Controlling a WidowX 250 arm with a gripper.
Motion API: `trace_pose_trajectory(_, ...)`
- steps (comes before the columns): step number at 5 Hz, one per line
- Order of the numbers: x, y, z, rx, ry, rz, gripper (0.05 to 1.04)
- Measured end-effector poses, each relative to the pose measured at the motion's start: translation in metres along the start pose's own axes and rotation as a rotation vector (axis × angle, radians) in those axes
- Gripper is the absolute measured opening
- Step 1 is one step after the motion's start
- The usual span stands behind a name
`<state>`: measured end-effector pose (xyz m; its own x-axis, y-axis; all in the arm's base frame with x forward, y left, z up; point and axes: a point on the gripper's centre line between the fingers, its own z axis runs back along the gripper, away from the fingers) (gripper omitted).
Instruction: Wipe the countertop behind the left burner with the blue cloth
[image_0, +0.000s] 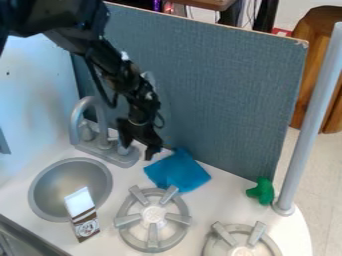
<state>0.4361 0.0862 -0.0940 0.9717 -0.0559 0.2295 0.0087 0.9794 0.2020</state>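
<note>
The black gripper (138, 149) hangs over the back of the counter, between the grey faucet (100, 127) and a blue cloth (177, 171). Its fingers stand apart, one in front of the faucet's base and the other close to the cloth's upper left corner; nothing shows between them but the faucet base behind. Whether the right finger touches the cloth, I cannot tell. The cloth lies flat with slight folds against the foot of the blue-grey panel. A white and brown carton (85, 220) leans at the front right rim of the round grey sink (48, 181).
Two grey stove burners stand on the white counter, one (153, 215) in front of the cloth and one (242, 241) at the front right. A green object (262, 191) sits by the foot of a grey pole (307, 125). The panel (207, 90) rises behind.
</note>
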Motion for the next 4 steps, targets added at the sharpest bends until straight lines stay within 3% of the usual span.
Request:
trace_pose_trajectory(2, -0.006, 0.015, -0.012, 0.001, 0.031, 0.020, 1.009)
trace_pose_trajectory(4, -0.001, -0.017, -0.013, -0.037, 0.023, -0.022, 1.009)
